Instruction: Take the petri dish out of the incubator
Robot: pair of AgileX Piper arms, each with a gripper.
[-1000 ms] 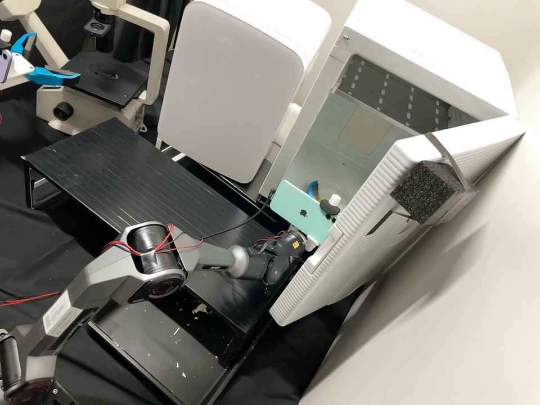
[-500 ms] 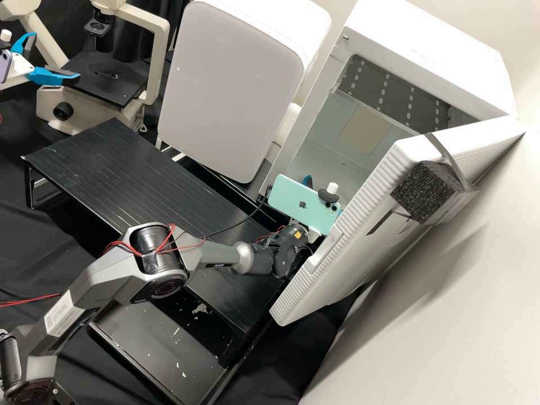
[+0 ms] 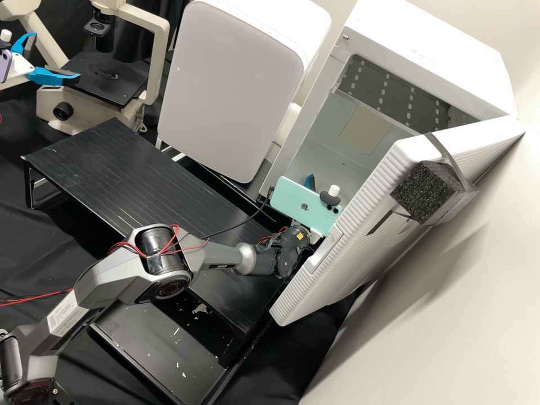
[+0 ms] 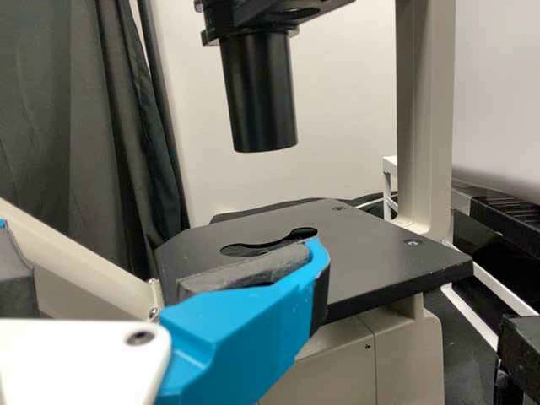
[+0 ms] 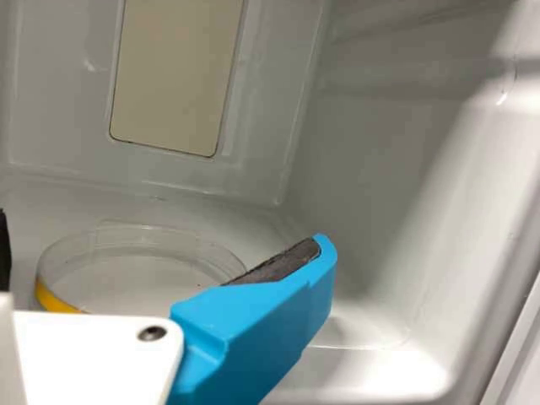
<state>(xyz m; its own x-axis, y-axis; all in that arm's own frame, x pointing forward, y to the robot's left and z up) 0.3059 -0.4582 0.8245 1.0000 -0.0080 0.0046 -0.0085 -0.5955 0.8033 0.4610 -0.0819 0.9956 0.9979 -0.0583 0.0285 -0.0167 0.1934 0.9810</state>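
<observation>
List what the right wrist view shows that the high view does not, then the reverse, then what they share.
Right wrist view: a clear, round petri dish with a yellow band low on its wall, inside the white, box-shaped incubator.

High view: a mint-green phone, a black foam block strapped to the ribbed white door, and a cream microscope.

Both: the incubator's pale interior, its beige rectangular panel, and the right blue-fingered tool.

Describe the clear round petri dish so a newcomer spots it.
Find the boxy white incubator, its ribbed white door open. On the pale inner floor, near the right arm's blue-fingered pincer, sits a clear, round, shallow dish. Its transparent wall and yellow strip set it apart from the opaque pincer.
</observation>
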